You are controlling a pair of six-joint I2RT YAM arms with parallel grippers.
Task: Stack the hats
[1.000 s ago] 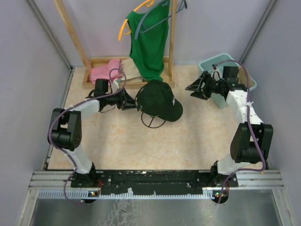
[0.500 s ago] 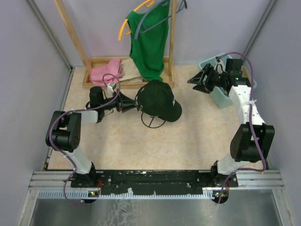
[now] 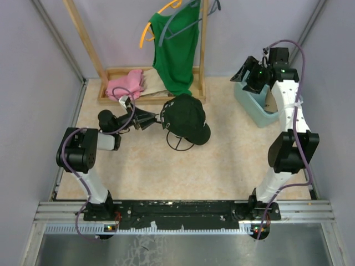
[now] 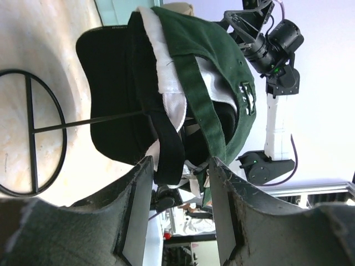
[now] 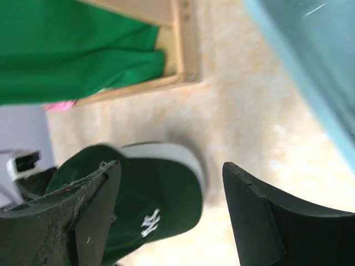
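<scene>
The hats (image 3: 186, 116) are left stacked on the stand (image 4: 31, 130): the left gripper (image 4: 180, 163) is eased apart behind them; the right gripper (image 5: 169, 166), wide and empty, is withdrawn.

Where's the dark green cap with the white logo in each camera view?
Top external: the dark green cap, near-black here, sits at centre.
Left wrist: the cap fills the upper centre-right, the outermost layer.
Right wrist: the cap lies bottom left of centre.
Shared landmark: the beige tabletop beneath it.
</scene>
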